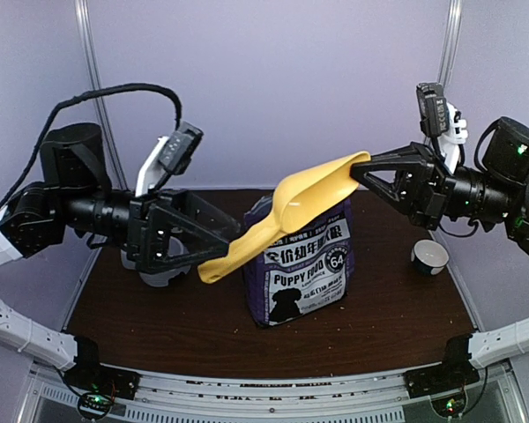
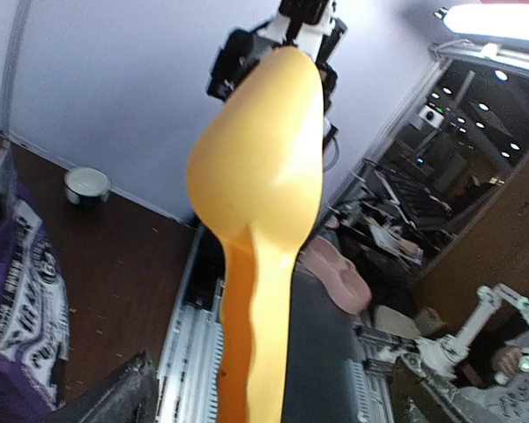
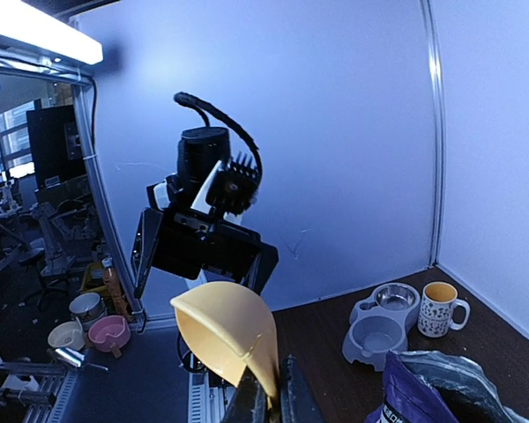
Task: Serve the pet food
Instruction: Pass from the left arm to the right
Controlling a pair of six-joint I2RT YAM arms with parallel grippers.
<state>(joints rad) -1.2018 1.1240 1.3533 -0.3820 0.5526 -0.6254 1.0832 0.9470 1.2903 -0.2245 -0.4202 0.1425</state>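
Purple-white pet food bag (image 1: 301, 264) upright, top open (kibble not visible).

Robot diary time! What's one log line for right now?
stage: scoop handover above bag | yellow scoop: held at bowl end | left gripper: open around handle | right gripper: on bowl rim | puppy food bag: upright, open | double pet bowl: no kibble visible

The yellow scoop (image 1: 282, 216) hides the bag's (image 1: 300, 264) mouth, so no kibble shows.
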